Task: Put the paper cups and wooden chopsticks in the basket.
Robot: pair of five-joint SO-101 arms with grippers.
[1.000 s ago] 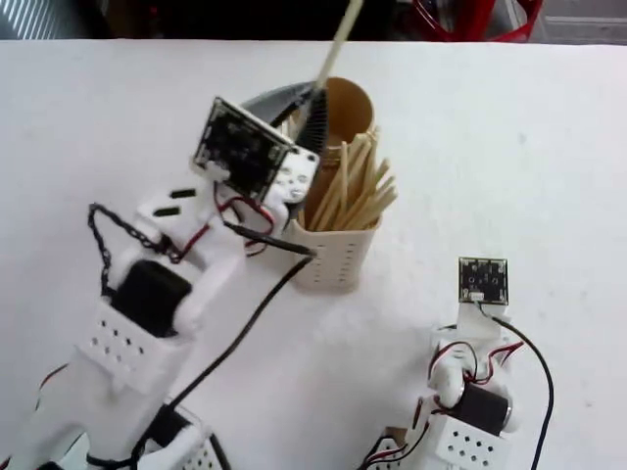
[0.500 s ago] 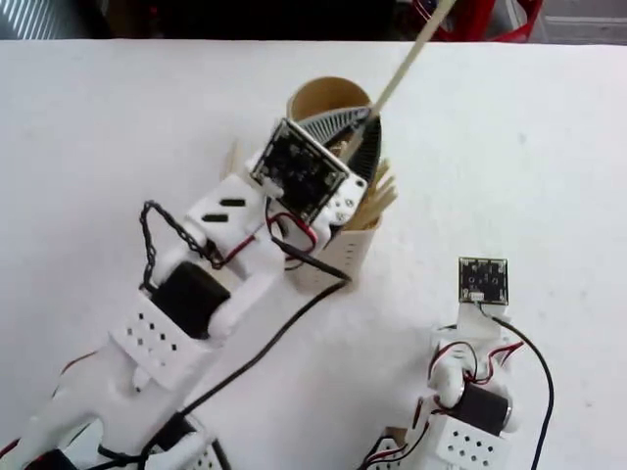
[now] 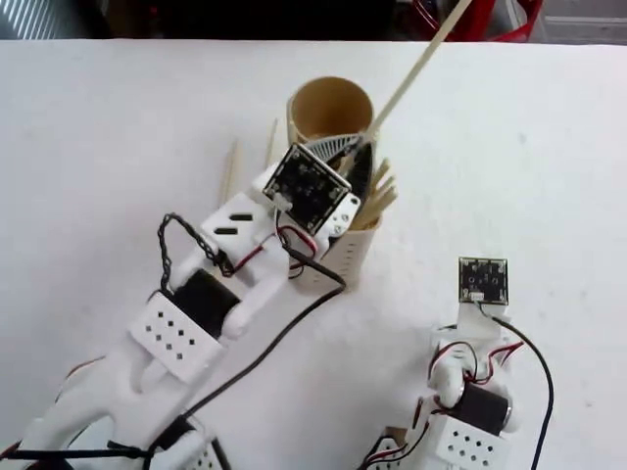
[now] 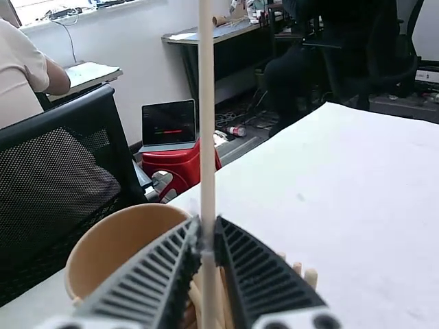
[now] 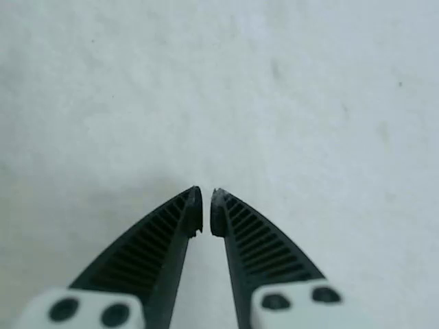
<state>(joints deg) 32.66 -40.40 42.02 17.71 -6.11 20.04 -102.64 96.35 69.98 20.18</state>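
My left gripper (image 3: 362,139) hangs over the white perforated basket (image 3: 338,257), shut on one wooden chopstick (image 3: 416,64) that slants up and away to the right. In the left wrist view the gripper (image 4: 207,232) clamps that chopstick (image 4: 206,103) upright. A tan paper cup (image 3: 330,106) (image 4: 113,250) stands at the basket's far end. A bundle of chopsticks (image 3: 380,196) leans in the basket beside it. Two loose chopsticks (image 3: 230,171) lie on the table left of the cup. My right gripper (image 5: 206,205) is shut, holding nothing, over bare table.
The right arm (image 3: 475,392) sits folded at the table's near right, apart from the basket. The left arm's black cable (image 3: 265,338) trails across the table in front of the basket. The white table (image 3: 509,147) runs bare to the right of the basket.
My left arm has swung right and come down over the basket, carrying the chopstick from above the cup's left side to its right. The loose chopsticks on the table became visible.
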